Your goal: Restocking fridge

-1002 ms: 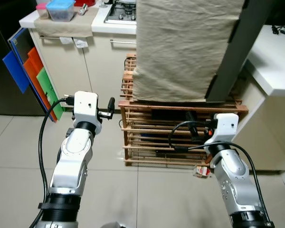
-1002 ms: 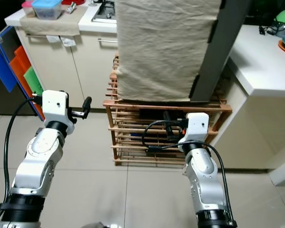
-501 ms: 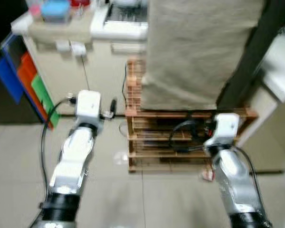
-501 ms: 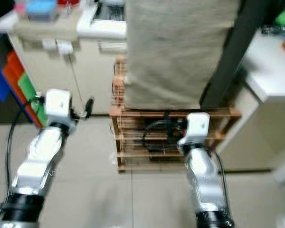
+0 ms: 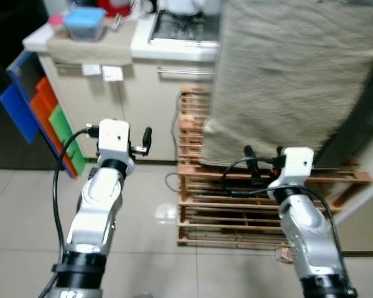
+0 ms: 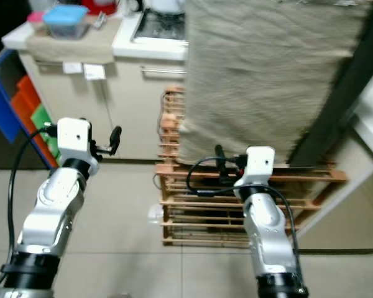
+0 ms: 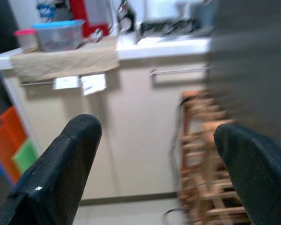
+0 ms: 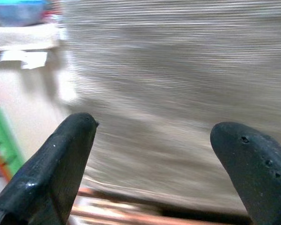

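**A:** What do we have nearest us?

**B:** Our two silver arms, raised over pale floor tiles; the left gripper (image 5: 145, 135) sits at about eleven o'clock, the right gripper (image 5: 248, 155) at about one o'clock; in each wrist view the black fingers (image 7: 68, 154) stand spread wide with nothing between them; both are empty.

**A:** And beyond the arms?

**B:** At one o'clock, a slatted wooden rack (image 5: 236, 205) stands on the floor; a small packet (image 5: 283, 253) lies by its foot at four o'clock; on the rack rests a tall bulk draped in beige cloth (image 5: 286, 81), with a dark panel (image 6: 336, 105) down its right side; we cannot tell what the cloth covers.

**A:** Further off?

**B:** At eleven o'clock, a cream cabinet (image 5: 130, 99) under a white counter; on it a blue-lidded container (image 5: 84, 22) and, toward twelve, a hob (image 5: 186, 25); at nine o'clock, coloured boards (image 5: 43, 105) lean against a dark surface.

**A:** Where is the fridge, and the stock?

**B:** We see no fridge we can name and nothing being carried; we judge that restocking has not begun.

**A:** What could go wrong?

**B:** The views are blurred, which suggests motion; the right gripper is close to the rack and the cloth; a careless step or swing could snag the fabric or knock the slats; the cable (image 5: 168, 180) on the floor by the rack could catch a foot.
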{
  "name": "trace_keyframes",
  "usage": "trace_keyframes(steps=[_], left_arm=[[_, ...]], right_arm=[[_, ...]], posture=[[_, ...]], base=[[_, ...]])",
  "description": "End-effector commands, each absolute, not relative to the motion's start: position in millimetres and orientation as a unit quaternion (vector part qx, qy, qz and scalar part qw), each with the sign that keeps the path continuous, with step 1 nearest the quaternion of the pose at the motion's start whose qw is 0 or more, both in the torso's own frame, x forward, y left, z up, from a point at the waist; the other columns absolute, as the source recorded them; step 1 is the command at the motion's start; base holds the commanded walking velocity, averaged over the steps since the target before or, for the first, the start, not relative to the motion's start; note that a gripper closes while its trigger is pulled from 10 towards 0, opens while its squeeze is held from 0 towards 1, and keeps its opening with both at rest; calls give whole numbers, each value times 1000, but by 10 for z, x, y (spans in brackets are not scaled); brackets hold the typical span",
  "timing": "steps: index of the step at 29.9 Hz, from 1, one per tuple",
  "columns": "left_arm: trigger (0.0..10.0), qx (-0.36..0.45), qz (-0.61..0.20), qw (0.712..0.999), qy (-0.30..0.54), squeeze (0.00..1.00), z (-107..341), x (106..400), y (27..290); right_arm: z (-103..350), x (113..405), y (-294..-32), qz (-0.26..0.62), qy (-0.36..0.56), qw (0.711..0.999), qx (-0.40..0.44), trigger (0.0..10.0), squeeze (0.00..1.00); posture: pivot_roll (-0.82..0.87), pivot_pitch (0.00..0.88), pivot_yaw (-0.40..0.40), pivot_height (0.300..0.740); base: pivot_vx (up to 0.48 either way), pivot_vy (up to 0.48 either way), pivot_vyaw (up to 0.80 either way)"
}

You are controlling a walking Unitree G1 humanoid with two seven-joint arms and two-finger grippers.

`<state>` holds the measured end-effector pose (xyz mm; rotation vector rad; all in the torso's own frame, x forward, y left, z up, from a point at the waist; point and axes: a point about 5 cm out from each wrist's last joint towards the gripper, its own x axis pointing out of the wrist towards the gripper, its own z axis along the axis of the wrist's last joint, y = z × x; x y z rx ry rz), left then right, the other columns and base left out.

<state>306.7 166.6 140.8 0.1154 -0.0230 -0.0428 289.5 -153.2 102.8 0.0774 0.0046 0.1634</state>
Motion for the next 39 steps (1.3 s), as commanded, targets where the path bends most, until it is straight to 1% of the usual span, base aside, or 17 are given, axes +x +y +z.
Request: trace_keyframes(steps=[1,4,6,28,31,34,35,39], left_arm=[[10000,52,-35,998,-12,0,1411,3069,1570],[10000,52,-33,998,-10,0,1410,3072,1569],[10000,50,-31,998,-8,0,1405,3075,1574],[10000,46,-27,999,-5,0,1390,3075,1606],[10000,52,-26,998,-14,0,1403,3051,1644],[10000,55,-28,998,-20,0,1416,3036,1662],[10000,57,-32,998,-28,0,1440,3001,1699],[10000,60,-33,997,-30,0,1445,2969,1737]], right_arm=[[1009,2877,-1647,64,6,997,35,10000,0],[1010,2877,-1654,64,6,997,35,10000,0],[1009,2876,-1656,64,6,997,35,10000,0],[1036,2875,-1658,60,1,997,42,10000,0],[1126,2872,-1672,45,-21,998,42,10000,0],[1141,2869,-1676,40,-24,998,41,10000,0],[1179,2849,-1686,22,-27,999,28,10000,0],[1237,2813,-1671,8,-33,999,11,10000,0]], posture=[[-47,0,-7,740],[-50,0,-8,740],[-50,0,-8,740],[-52,0,-6,740],[-50,0,-7,740],[-50,0,-7,740],[-45,0,-10,740],[-45,0,-10,740]], base=[[0,0,0],[0,0,0],[0,334,0],[0,480,0],[0,480,0],[0,480,0],[0,480,0],[0,480,0]])
